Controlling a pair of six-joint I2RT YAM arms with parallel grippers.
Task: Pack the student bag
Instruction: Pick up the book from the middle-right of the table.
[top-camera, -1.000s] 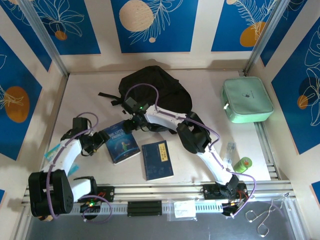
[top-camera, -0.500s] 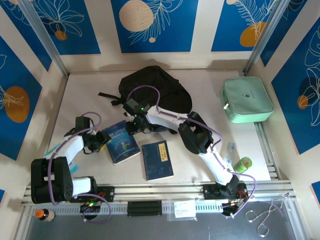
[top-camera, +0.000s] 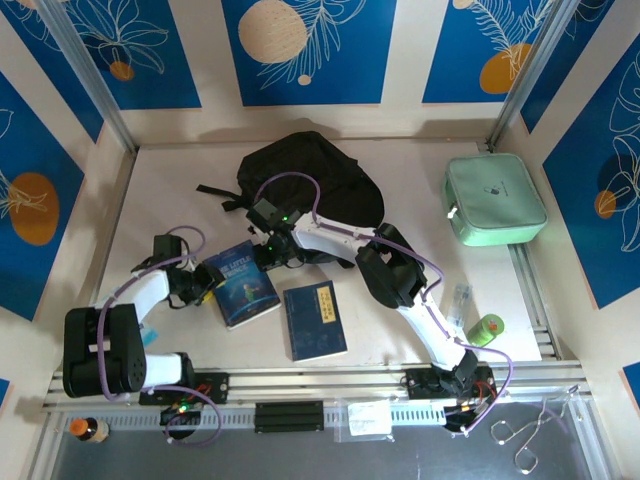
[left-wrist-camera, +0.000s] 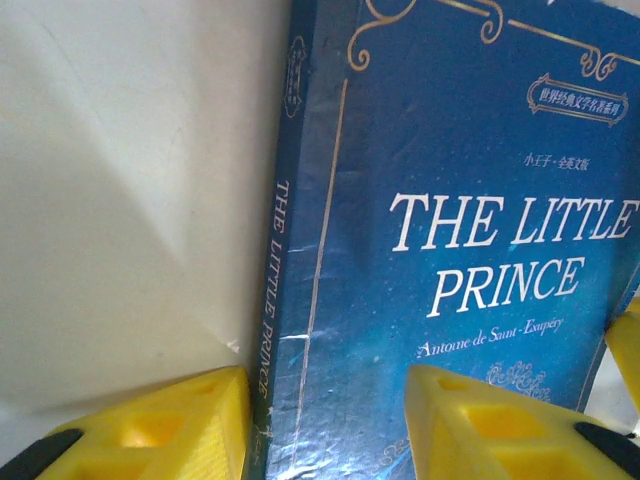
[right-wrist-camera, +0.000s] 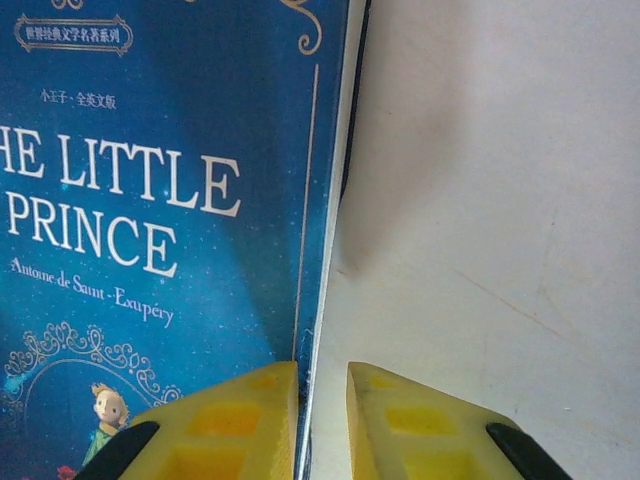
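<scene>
The student bag (top-camera: 300, 172), a black backpack, lies at the back middle of the table. In front of it a blue book (top-camera: 243, 285) titled The Little Prince lies between my two grippers. My left gripper (top-camera: 203, 284) is at its spine side: one yellow finger (left-wrist-camera: 190, 425) is beside the spine and the other is over the cover (left-wrist-camera: 470, 260), and the left gripper (left-wrist-camera: 330, 400) is not yet shut on the book. My right gripper (top-camera: 268, 253) is at the book's far right edge. Seen from the wrist, the right gripper (right-wrist-camera: 322, 385) stands nearly closed round the book's page edge (right-wrist-camera: 325, 250).
A second dark blue book (top-camera: 314, 320) lies just right of the first. A mint-green zip pouch (top-camera: 495, 200) sits at the back right, and a green bottle (top-camera: 487, 328) and a clear tube (top-camera: 460, 298) lie by the right arm. An orange-capped bottle (top-camera: 85, 428) stands below the left base.
Both grippers have narrowed onto the blue book's opposite edges. The left arm has swung in toward the spine, and the right gripper has barely moved.
</scene>
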